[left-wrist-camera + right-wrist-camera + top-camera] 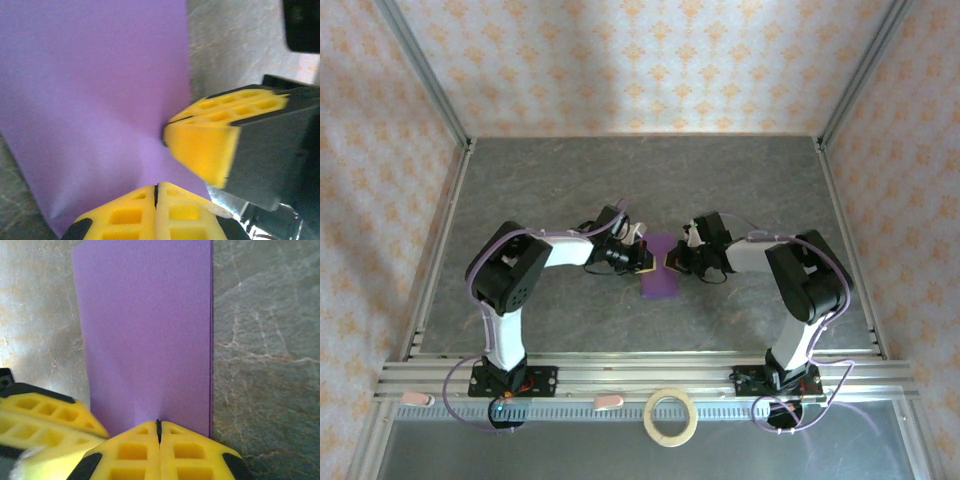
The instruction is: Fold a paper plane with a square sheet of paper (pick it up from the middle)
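Observation:
The purple sheet of paper (659, 282) lies at the table's middle as a narrow upright rectangle, seemingly folded in half, with a doubled edge along its right side in the right wrist view. My left gripper (646, 262) meets its left edge and my right gripper (670, 262) its right edge, tips nearly touching. In the left wrist view the paper (100, 90) puckers toward my left gripper (156, 188), which is shut on it; the right gripper's yellow fingers (205, 145) press in from the right. My right gripper (159, 423) is shut on the paper (145, 330), a small crease rising from its tips.
A tan tape ring (671, 416) lies on the near shelf in front of the arm bases. The grey table (620, 180) is bounded by aluminium rails (438, 240) left and right and patterned walls behind.

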